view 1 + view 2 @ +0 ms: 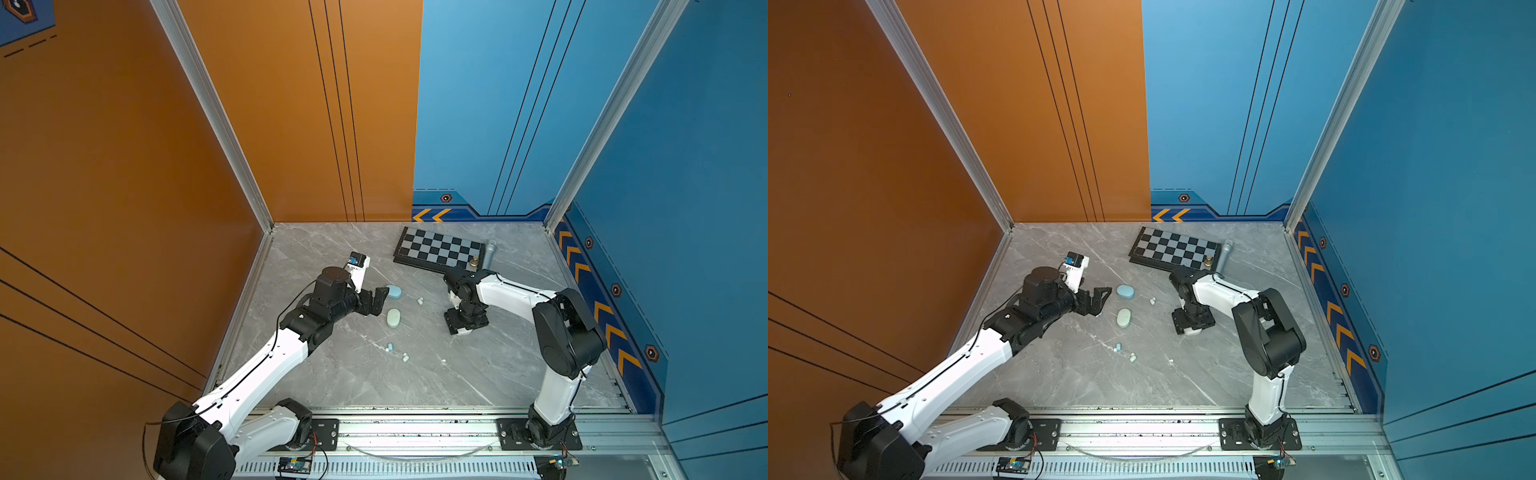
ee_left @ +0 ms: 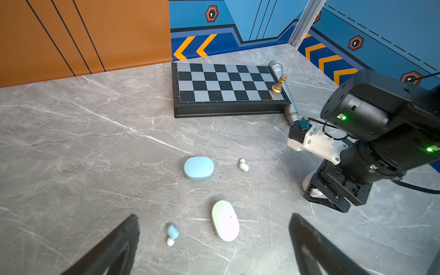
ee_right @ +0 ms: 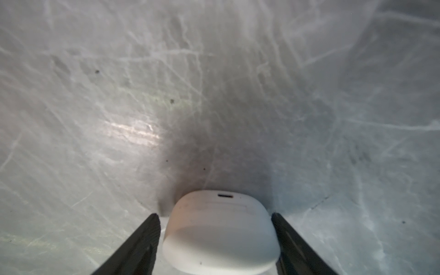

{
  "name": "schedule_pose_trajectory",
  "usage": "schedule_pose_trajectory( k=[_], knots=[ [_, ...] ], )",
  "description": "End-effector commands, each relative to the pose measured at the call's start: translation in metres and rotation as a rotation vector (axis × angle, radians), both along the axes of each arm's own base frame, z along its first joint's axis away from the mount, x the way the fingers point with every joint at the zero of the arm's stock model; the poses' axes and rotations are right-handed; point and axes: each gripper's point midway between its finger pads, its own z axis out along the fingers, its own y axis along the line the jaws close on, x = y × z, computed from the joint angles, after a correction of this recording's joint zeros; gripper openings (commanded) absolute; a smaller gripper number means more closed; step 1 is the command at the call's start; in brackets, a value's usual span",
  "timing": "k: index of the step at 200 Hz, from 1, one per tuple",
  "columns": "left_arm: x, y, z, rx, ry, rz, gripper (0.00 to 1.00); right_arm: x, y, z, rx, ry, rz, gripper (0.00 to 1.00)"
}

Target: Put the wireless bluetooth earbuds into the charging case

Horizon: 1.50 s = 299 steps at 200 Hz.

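1. Earbuds (image 1: 390,347) are lying loose on the grey table (image 1: 332,386), none in a case and none between any jaws; I am counting about four in both top views, though the smallest are hard to make out
2. My right gripper (image 3: 214,215) is pointing straight down, its fingers straddling a white charging case (image 3: 221,235) that is sitting on the table; a sliver of gap is showing beside one finger, so I cannot tell whether it is clamping or only bracketing the case
3. I am judging that this arm is steadying the case so it is not sliding while the lid gets worked; the lid is looking shut, with the charging port facing the wrist camera
4. My left gripper (image 1: 376,302) is hanging spread wide and empty, just beside the blue case (image 1: 394,291) and near the pale green case (image 1: 392,318), both closed; it is looking ready to pick something up
5. Farther out, a white bud (image 2: 243,164) is resting between the blue case and the right arm, and a blue bud (image 2: 172,233) with a white tip is lying near the pale green case; both are looking tiny, rounded and glossy, so I am expecting them to slip easily
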Motion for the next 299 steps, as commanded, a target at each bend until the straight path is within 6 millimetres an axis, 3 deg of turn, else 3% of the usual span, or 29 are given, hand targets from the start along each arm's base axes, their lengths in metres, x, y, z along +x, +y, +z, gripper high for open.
schedule_pose_trajectory(
  k=[1, 66, 129, 192, 252, 299],
  knots=[
    [0.001, -0.002, 0.009, -0.005, 0.002, -0.01, 0.98, 0.002, -0.004, -0.001, -0.044, -0.002, -0.018, 0.72],
    [0.001, -0.005, 0.006, -0.002, 0.009, -0.02, 0.98, -0.008, -0.008, 0.002, -0.036, 0.008, -0.027, 0.54],
    [0.0, -0.005, 0.003, 0.007, 0.009, -0.03, 0.98, -0.054, -0.027, 0.012, -0.029, 0.041, -0.037, 0.53],
    [-0.002, -0.004, 0.005, 0.009, -0.002, -0.029, 0.98, -0.098, -0.037, 0.002, -0.062, 0.086, -0.026, 0.54],
    [-0.004, 0.0, 0.009, 0.016, -0.023, -0.017, 0.98, -0.099, -0.037, 0.0, -0.093, 0.08, -0.015, 0.63],
    [-0.005, 0.009, 0.013, 0.028, -0.04, 0.008, 0.98, -0.085, -0.033, 0.015, -0.079, 0.031, -0.006, 0.7]
  ],
)
